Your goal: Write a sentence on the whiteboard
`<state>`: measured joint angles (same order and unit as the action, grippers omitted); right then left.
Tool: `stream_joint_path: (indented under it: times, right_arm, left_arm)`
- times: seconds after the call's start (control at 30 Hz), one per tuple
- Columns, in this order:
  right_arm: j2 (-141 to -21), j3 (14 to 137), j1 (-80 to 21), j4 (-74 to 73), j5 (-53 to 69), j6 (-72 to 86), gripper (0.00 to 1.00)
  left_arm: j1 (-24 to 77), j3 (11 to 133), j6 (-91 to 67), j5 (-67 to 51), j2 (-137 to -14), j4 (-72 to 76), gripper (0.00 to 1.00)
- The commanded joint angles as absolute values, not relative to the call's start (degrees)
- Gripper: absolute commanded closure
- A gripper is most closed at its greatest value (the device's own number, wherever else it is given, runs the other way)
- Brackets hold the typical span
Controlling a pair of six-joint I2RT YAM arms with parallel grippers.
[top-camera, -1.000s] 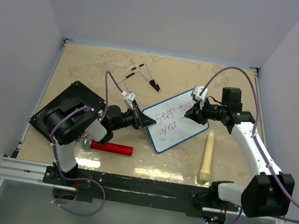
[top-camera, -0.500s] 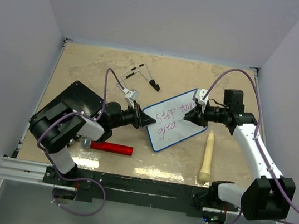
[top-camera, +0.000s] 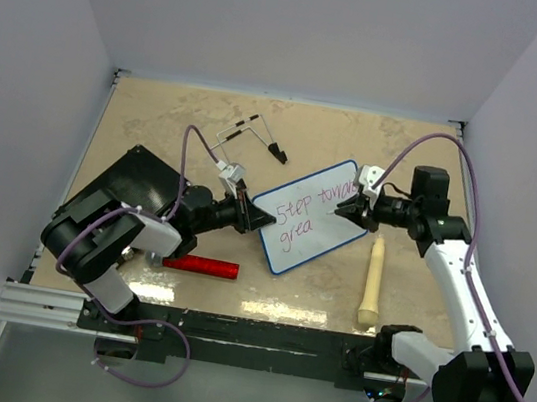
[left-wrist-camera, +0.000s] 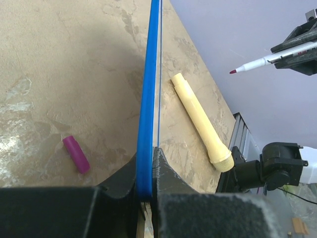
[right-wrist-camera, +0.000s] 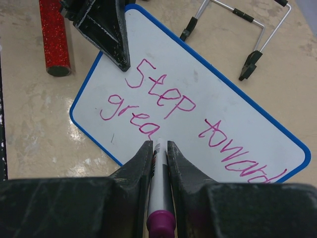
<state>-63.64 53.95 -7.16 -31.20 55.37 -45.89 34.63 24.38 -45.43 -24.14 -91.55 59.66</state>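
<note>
Top external view: the worktop (top-camera: 159,124) is a beige, marbled slab boxed in by plain pale lavender walls (top-camera: 305,25) on three sides, with my two arm bases at its near edge.

My left gripper (top-camera: 264,218) is pinched down tight on the near-left edge of the small white rectangular whiteboard (top-camera: 324,238) with rounded corners and a thin blue rim. The left wrist view shows that rim sandwiched edge-on between my two black fingers. The board sits slantwise at the middle of the worktop.

My right gripper (top-camera: 348,211) is closed firmly round one white-barrelled marker (right-wrist-camera: 159,198) with a purple end. It hangs over the board's far-right part, and the pink tip points just past the "a" of the second line. From the left wrist the tip looks clear of the board.

The thin purple-pink handwritten sentence (right-wrist-camera: 168,106) runs in two lines: "Step toward" and "grea".

By count there are:
- one flat black slab (top-camera: 136,176) at the left
- one red glittery cylinder (top-camera: 200,265) near my left arm
- one cream-coloured club-shaped stick (top-camera: 372,282) to the right of the board
- one bent wire stand (top-camera: 253,136) with black tips beyond it
- one small purple cap (left-wrist-camera: 76,154) lying on the worktop
</note>
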Motion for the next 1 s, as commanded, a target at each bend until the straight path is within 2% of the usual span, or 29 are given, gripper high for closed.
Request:
stream_joint_path:
  times: [0.0, 0.53, 0.97]
  right_arm:
    - [-61.35, 54.31, -6.94, -28.91, 55.46, -44.47, 1.00]
    - [-56.43, 47.03, -7.03, -23.64, 54.67, -42.54, 1.00]
    - [-61.79, 47.90, -9.84, -20.83, 56.08, -46.40, 1.00]
  left_arm:
    - [34.98, 23.03, -43.15, -22.94, -90.53, 58.97, 1.00]
    - [36.47, 20.83, -44.38, -23.11, -89.03, 59.67, 1.00]
    - [37.09, 21.18, -45.17, -24.43, -88.77, 61.44, 1.00]
